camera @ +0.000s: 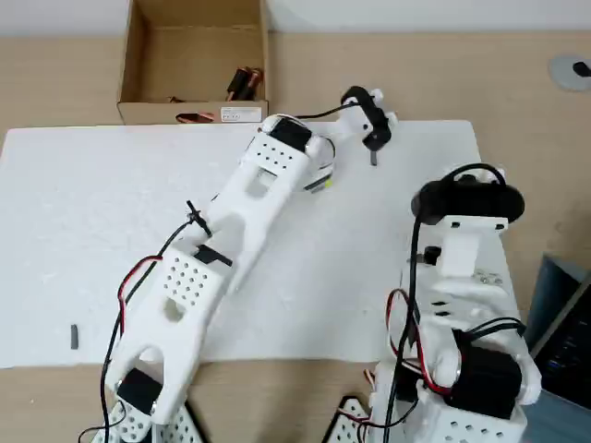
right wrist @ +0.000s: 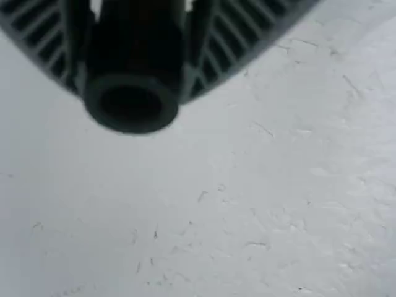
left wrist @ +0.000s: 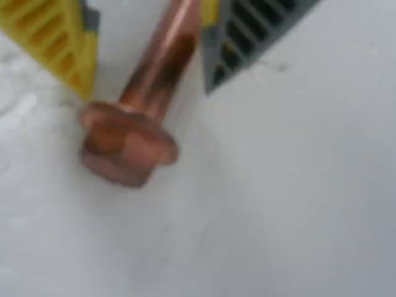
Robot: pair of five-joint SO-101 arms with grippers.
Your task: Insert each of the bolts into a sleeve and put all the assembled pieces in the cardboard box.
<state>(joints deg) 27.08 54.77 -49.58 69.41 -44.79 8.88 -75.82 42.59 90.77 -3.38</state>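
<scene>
A copper bolt (left wrist: 130, 142) lies in my open left gripper (left wrist: 148, 86), not yet gripped, between a yellow finger (left wrist: 62, 43) and a grey finger (left wrist: 247, 31). Its flanged head rests on the white foam. From above, that gripper (camera: 319, 177) sits at the far middle of the foam mat (camera: 92, 212), a little right of the cardboard box (camera: 138, 65). My right gripper (right wrist: 133, 37) is shut on a black sleeve (right wrist: 131, 102), open end outward, just above the foam. The right arm (camera: 466, 198) stands folded at the mat's right edge and hides its gripper from above.
Copper and black assembled pieces (camera: 245, 83) lie in the box's near right corner. A small dark sleeve (camera: 74, 337) lies near the mat's front left edge. The left arm's wrist camera (camera: 367, 115) juts out over the mat's far edge.
</scene>
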